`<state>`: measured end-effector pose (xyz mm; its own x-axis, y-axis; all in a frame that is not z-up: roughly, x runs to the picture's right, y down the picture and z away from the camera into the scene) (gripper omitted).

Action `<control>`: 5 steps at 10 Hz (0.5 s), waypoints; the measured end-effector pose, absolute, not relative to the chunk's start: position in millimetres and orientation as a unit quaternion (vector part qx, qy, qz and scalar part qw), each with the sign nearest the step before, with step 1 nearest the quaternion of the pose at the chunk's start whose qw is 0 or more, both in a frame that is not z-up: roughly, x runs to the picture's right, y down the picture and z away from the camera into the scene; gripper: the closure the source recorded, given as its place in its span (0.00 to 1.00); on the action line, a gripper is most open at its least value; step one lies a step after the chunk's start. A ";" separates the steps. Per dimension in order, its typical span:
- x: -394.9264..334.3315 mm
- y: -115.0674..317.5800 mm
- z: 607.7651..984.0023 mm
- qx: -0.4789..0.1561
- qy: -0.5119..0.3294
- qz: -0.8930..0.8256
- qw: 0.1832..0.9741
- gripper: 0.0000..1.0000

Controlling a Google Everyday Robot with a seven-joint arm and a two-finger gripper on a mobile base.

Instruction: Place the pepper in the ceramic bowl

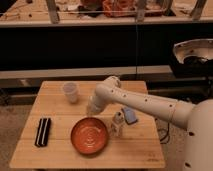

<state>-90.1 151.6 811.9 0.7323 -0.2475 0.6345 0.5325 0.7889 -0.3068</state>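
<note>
Camera view, wooden table [142, 146] seen from above and in front, with the robot's arm [145, 102] reaching in from the right.

The gripper [93, 109] hangs low over the table, just beyond the far rim of the ceramic bowl [89, 136] and a little to the near side of the translucent plastic cup [70, 92]. I cannot tell whether the gripper is apart, together or clamped on anything, because it points down and away from the camera.

The bowl sits near the front edge of the table. Its reddish glaze and concentric rings show plainly, and I see nothing lying in it.

I cannot find the pepper anywhere on the table or in the bowl. It may be held in the gripper and hidden by the wrist, but that is my guess only.

The small clear shaker bottle [117, 124] stands just beside the bowl's right rim. A flat blue item [130, 116] lies just behind the bottle. A black ribbed item [42, 131] lies well apart at the left.

Progress, as I judge it: the placement is not yet done, since the bowl looks empty. If the pepper is in the gripper, what is left is a short move toward me to bring it over the bowl's middle, then the release. If it is not, the pick is also still to do.
</note>
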 end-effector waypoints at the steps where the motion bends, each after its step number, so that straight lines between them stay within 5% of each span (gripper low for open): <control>1: -90.7 151.3 811.6 -0.240 -0.295 -0.214 0.900 0.82; 5: -66.2 141.1 814.8 -0.243 -0.285 -0.175 0.910 0.42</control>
